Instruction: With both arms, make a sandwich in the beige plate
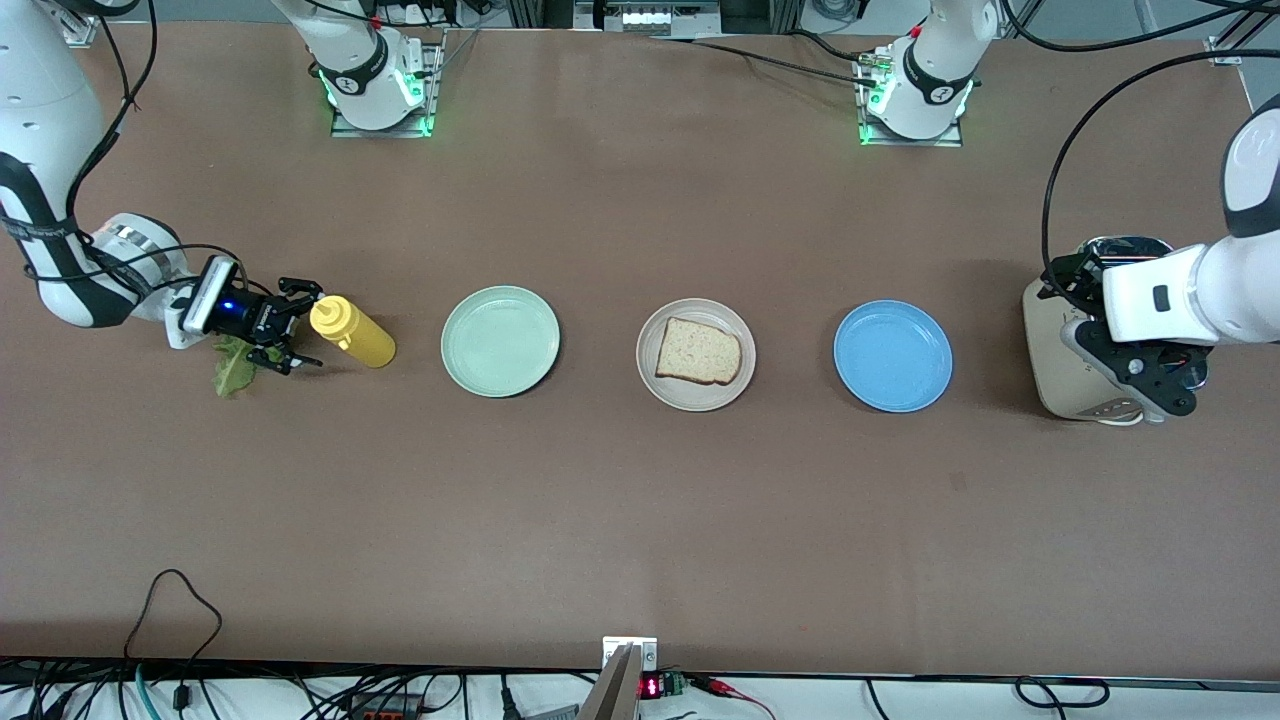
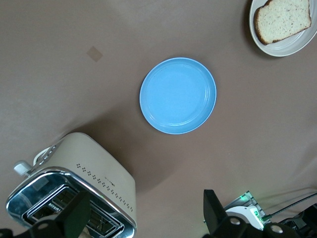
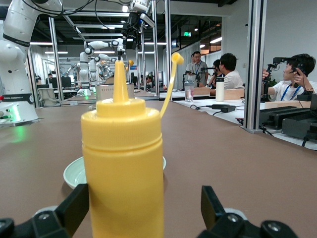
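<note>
Beige plate [image 1: 650, 375] holds one bread slice [image 1: 698, 352] at table centre. My right gripper [image 1: 297, 326], fingers apart, faces the yellow squeeze bottle [image 1: 354, 333], lettuce [image 1: 234, 367] at seven o'clock. My left gripper [image 1: 1150, 385] hovers apart over the toaster [image 1: 1050, 350]. Lettuce next, I judge.

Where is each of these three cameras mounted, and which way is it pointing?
Front view: high across the table, looking down at both arms, three plates, the yellow bottle and toaster.
Left wrist view: on the left arm, looking down past the open left gripper at the toaster, blue plate and bread.
Right wrist view: on the right arm, low, level, facing the bottle between the open right gripper fingers.
Shared: blue plate, bottle.
</note>
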{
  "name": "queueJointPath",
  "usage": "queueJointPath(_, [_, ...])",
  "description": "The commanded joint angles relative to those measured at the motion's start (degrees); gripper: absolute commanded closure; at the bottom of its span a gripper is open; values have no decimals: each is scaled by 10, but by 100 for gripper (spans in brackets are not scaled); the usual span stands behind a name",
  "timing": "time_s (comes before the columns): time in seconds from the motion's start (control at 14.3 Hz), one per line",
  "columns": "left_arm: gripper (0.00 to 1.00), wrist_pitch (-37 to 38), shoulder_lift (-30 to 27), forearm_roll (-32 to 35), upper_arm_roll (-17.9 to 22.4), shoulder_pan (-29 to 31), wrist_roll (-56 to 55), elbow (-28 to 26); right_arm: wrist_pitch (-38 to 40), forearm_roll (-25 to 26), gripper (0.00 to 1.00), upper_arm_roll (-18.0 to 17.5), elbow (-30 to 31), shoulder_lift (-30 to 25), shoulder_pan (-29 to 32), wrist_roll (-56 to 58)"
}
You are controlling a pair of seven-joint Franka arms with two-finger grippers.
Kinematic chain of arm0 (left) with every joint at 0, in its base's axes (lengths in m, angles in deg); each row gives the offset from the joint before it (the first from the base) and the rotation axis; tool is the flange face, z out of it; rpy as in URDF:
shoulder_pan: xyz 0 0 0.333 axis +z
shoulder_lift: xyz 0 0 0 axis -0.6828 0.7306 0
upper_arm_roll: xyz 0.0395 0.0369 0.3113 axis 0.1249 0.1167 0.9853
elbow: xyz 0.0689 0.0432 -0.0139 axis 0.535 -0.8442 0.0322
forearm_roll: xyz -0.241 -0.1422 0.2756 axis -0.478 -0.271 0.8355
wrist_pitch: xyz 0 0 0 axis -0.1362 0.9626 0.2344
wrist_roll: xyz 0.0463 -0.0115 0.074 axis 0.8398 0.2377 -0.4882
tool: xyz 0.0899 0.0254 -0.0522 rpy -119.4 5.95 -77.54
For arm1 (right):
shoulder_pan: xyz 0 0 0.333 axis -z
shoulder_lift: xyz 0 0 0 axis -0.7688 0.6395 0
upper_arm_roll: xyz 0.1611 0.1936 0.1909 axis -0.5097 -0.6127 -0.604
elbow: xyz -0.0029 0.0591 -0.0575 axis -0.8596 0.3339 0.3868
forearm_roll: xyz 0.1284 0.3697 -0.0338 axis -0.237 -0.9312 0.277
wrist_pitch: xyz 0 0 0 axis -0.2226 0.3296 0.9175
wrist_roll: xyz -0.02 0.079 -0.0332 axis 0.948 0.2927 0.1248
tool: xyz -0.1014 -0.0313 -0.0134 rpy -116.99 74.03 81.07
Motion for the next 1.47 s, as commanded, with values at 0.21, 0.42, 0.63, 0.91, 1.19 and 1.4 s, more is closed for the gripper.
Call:
queueJointPath(0.21, [0,-40,-114,-71,142,-80,-151,-99,10,-51,0,-1,-10,42,-35,82])
queueJointPath(0.42, [0,-112,-179,-90,189,-104,-202,-189,11,-63,0,-2,-10,51,-48,83])
queueJointPath(0.63, [0,-130,-201,-91,191,-105,-225,-222,11,-70,0,-2,-8,51,-59,83])
queueJointPath(0.91, [0,-216,-274,-98,199,-106,-242,-323,11,-76,0,-2,-5,58,-73,81])
queueJointPath(1.19, [0,-210,-278,-99,220,-127,-239,-320,12,-79,17,-2,-5,62,-85,74])
queueJointPath(1.4, [0,-200,-280,-98,227,-149,-238,-317,7,-79,58,-2,-6,58,-90,67])
